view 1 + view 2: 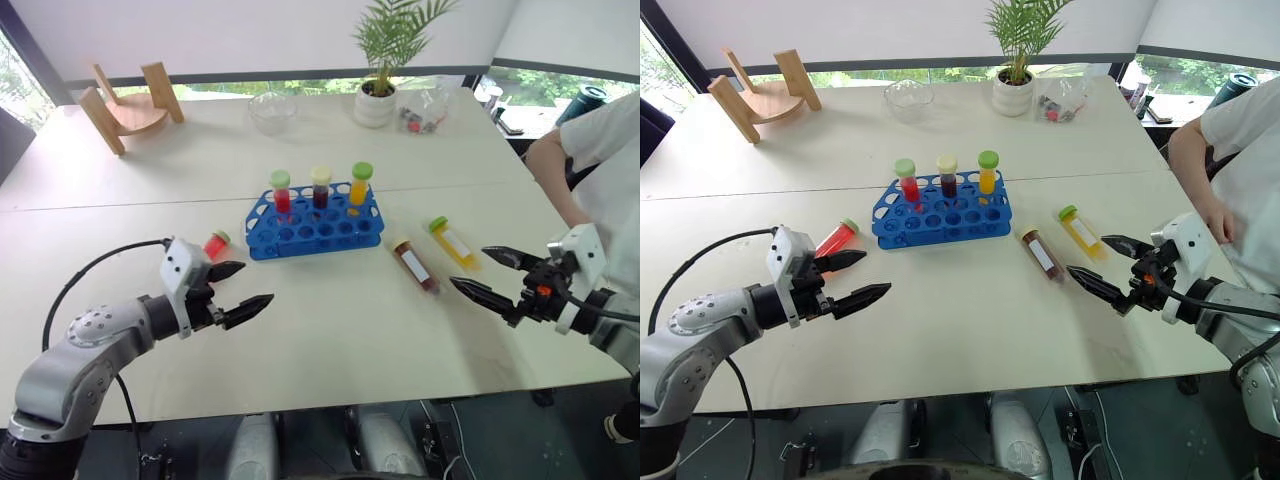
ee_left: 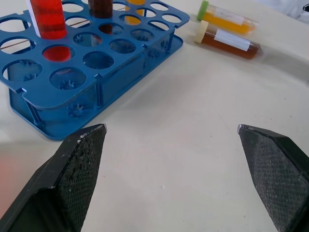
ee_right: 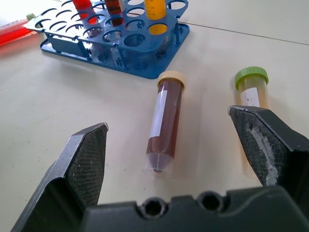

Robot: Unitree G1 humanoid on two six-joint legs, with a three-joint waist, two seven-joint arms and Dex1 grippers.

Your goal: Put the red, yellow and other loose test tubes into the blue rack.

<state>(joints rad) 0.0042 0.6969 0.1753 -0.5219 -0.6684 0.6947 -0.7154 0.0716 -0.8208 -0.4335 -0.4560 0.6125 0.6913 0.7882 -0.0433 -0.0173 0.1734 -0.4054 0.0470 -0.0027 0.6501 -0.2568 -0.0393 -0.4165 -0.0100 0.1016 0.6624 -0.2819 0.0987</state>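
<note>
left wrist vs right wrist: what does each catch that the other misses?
Left wrist alone: the open left gripper over bare table. Right wrist alone: the open right gripper and the loose red tube lying beyond the rack. Both: the blue rack with three standing tubes, plus the brown cream-capped tube and yellow green-capped tube lying side by side.
</note>
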